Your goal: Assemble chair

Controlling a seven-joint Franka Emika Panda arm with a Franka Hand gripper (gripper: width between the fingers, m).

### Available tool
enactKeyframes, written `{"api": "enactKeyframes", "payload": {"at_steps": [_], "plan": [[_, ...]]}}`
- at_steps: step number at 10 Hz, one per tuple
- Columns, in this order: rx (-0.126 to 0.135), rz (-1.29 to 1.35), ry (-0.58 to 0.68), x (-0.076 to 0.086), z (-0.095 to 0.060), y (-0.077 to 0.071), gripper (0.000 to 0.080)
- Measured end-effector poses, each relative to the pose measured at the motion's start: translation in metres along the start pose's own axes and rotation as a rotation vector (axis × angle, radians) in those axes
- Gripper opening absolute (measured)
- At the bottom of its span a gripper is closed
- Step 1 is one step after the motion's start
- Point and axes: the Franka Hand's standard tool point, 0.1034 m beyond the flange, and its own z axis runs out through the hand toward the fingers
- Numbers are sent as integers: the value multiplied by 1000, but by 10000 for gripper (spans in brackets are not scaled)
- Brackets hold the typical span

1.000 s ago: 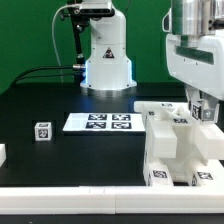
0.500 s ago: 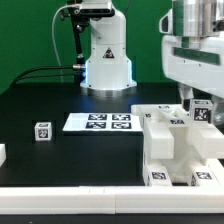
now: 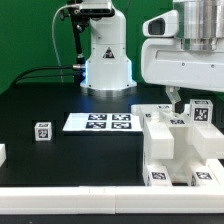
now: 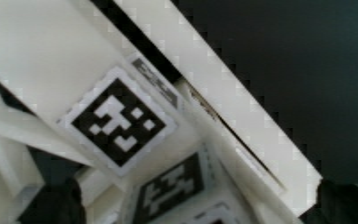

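The chair (image 3: 180, 150) is a chunky white block structure with square tags, standing at the exterior view's right near the table's front edge. A small tagged upright piece (image 3: 200, 112) stands on its far right side. My gripper (image 3: 178, 102) hangs just above the chair's back part, its open fingers on either side of that piece. In the wrist view a white chair bar with a large tag (image 4: 119, 118) fills the picture very close up. My gripper (image 4: 197, 205) is open, its dark fingers (image 4: 51, 195) wide apart on either side, holding nothing.
The marker board (image 3: 98, 122) lies mid-table. A small tagged cube (image 3: 42, 131) sits to its left. A white part (image 3: 2, 153) shows at the left edge. The arm's base (image 3: 106, 60) stands at the back before a green wall.
My gripper has opened and let go of the tagged upright piece, which now stands on the chair. The rest has not moved.
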Motion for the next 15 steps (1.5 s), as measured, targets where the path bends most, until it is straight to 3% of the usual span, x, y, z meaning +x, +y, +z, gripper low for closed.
{"api": "enactKeyframes", "payload": {"at_steps": [1,4,6,7,9,12,13,15], "plan": [[-8,-222,35,-1,-2,-1,649],[-9,-211,42,-2,-1,1,622],[-6,-56,41,-2,0,1,268],[-6,-25,40,-2,0,2,266],[-10,308,35,-2,1,1,266],[31,766,26,0,0,1,266],[62,940,20,-1,1,0,266],[67,979,18,-1,1,0,266]]}}
